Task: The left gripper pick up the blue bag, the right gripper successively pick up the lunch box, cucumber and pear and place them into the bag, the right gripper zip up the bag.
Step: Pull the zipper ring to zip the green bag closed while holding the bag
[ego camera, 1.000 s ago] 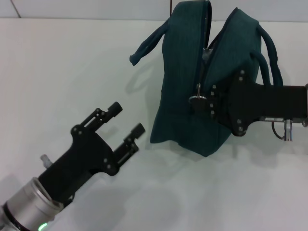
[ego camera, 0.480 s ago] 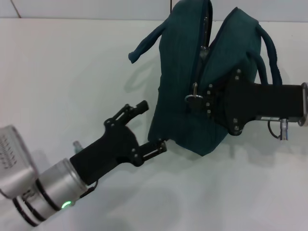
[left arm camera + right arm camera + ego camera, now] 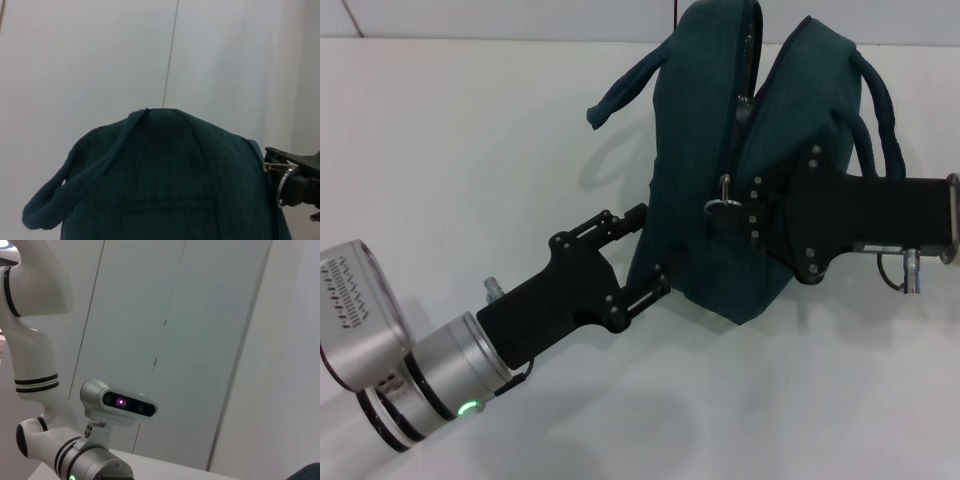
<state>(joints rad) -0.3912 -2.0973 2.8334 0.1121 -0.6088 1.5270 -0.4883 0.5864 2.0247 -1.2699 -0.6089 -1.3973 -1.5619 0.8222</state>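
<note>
Count on the white worktop (image 3: pixel 470 150): one dark teal-blue boxy fabric bag (image 3: pixel 705 235) with two loop handles and one metal ring zip pull (image 3: pixel 725 203). Two black two-finger grippers, left (image 3: pixel 642 252) and right (image 3: pixel 745 215).

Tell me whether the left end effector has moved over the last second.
Yes. The left end effector advanced across the table toward the blue bag, now reaching its side.

left gripper (image 3: pixel 648 248): moved from well apart to the near lower corner of the blue bag (image 3: pixel 720 150), open fingers now straddling its edge | blue bag: shifted slightly left | right gripper (image 3: pixel 745 212): shifted slightly with the bag
</note>
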